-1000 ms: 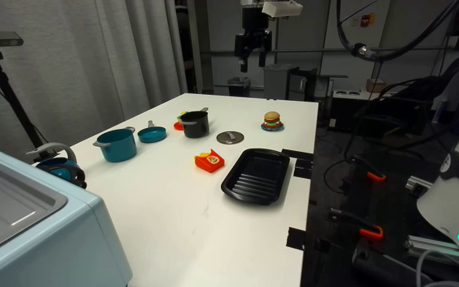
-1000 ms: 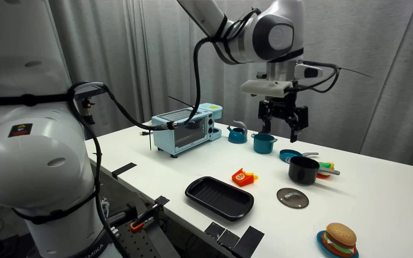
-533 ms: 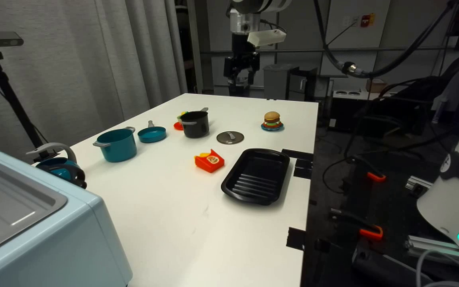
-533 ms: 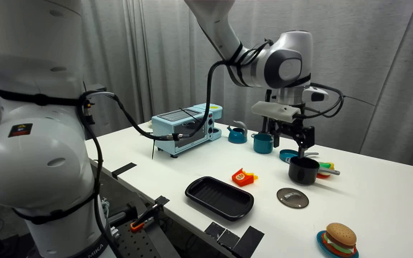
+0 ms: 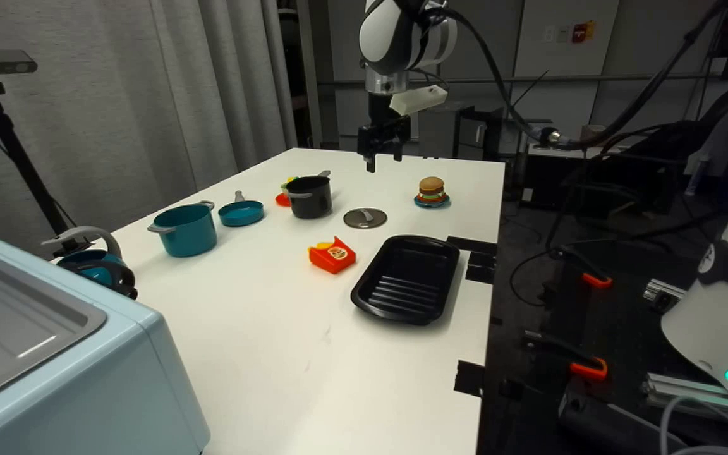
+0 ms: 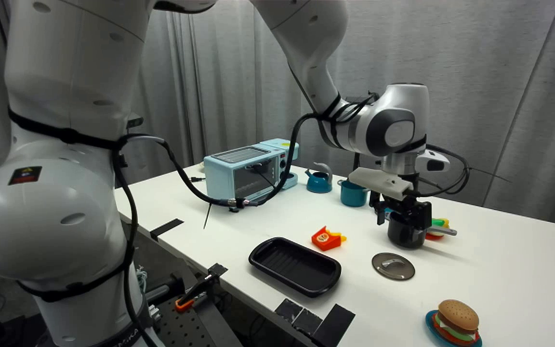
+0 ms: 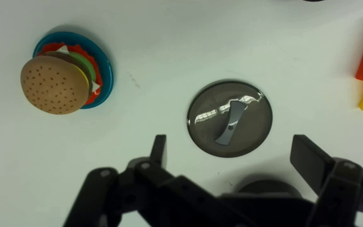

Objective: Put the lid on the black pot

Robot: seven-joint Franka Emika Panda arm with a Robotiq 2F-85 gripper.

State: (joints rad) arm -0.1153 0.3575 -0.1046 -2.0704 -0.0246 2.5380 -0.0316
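On the white tabletop [image 5: 294, 354], below the black two-fingered claw [image 7: 230, 143] (spread wide, gripping nothing) and toward the wrist view's top from it, we find the flat, round, dark-brown lid [image 7: 221, 120], its grey handle [image 7: 233, 121] running mostly across the closing direction.

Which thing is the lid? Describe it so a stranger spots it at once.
On the white table, find the rectangular black pan. Near it, between the red fries box and the toy burger, lies the lid. Unlike them, it is a flat, round, smoky disc with a grey handle across its middle.
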